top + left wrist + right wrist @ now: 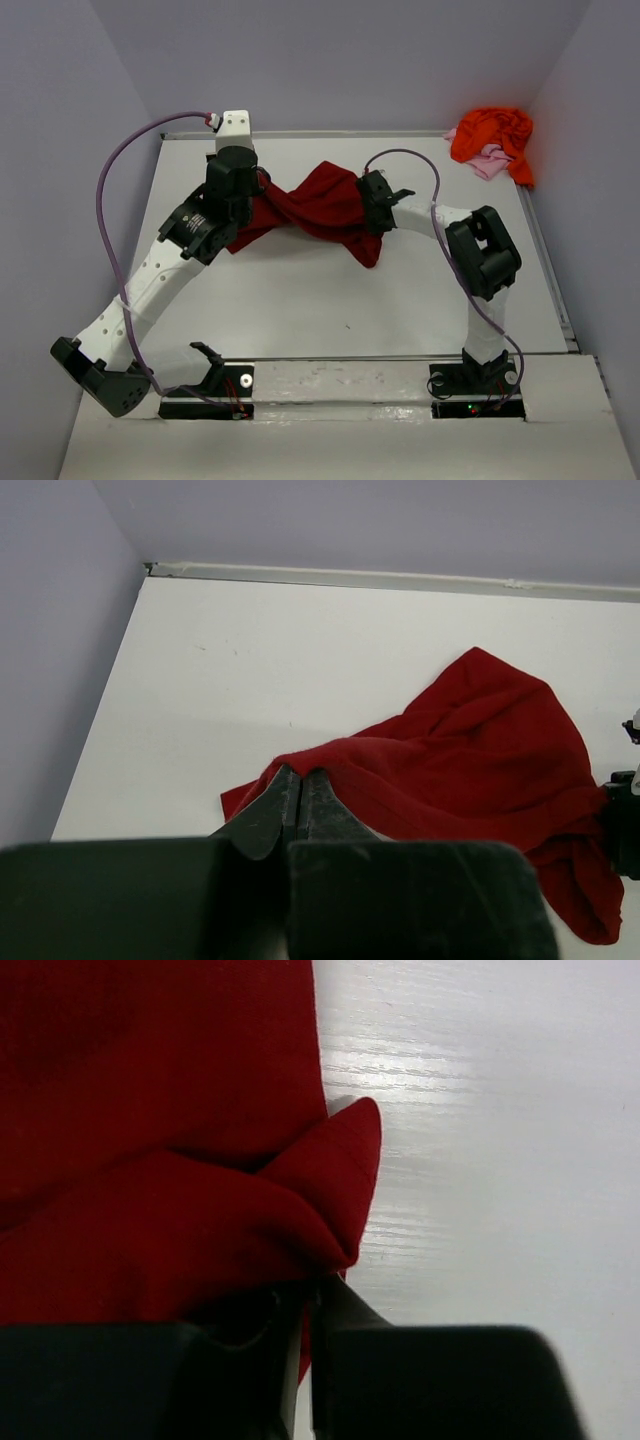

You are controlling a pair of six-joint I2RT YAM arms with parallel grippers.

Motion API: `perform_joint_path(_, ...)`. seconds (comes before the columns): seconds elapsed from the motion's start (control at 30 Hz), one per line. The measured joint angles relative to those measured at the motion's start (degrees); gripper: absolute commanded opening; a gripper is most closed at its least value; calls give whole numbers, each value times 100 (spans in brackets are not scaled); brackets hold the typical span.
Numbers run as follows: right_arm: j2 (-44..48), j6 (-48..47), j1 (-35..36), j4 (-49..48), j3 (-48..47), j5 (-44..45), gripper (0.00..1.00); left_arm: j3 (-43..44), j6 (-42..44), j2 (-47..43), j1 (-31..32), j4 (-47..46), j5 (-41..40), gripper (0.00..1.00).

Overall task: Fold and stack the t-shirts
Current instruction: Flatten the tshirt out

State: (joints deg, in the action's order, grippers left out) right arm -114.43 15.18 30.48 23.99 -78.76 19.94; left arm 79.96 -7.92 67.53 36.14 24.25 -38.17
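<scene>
Pinching the left edge of the crimson t-shirt (pixel 320 205) in the left gripper (pixel 301 785), jaws shut tight on cloth. Clamping its right edge in the right gripper (pixel 312 1305), a bunched fold nipped between near-closed jaws. Holding both ends likely to stretch it flat over the table (pixel 400 300) for folding. Leaving the orange t-shirt (pixel 492 135) and pink t-shirt (pixel 490 162) heaped well beyond its right end.

Light: bright, even, pretty soft all over
Glare: streaky shine on the table (pixel 440 1070), right wrist view
Shadows: faint, just under the crimson t-shirt (pixel 320 205)
Blur: black foreground mushy in both wrist views
</scene>
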Motion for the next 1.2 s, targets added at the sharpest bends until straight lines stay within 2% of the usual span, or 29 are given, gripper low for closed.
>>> perform_joint_path(0.23, 83, -26, 0, -79, 111, 7, 0, -72, 7, -22, 17, -48, -15, 0)
perform_joint_path(0.37, 483, -129, 0, 229, 186, 46, 0, -120, 15, -33, 17, -74, -74, 0)
perform_joint_path(0.47, 1252, -238, 0, 588, 63, 142, 0, -129, 28, -98, 20, -76, -144, 0)
perform_joint_path(0.73, 3650, -459, 0, 1099, -1165, 310, 0, 48, 61, -553, 24, 11, -236, 0)
perform_joint_path(0.83, 4264, -492, 0, 1281, -1416, 372, 0, 168, 59, -704, 24, 31, -205, 0)
perform_joint_path(1.2, 5042, -511, 0, 2420, -1419, 782, 0, 352, 52, -1646, 28, 391, 76, 0)
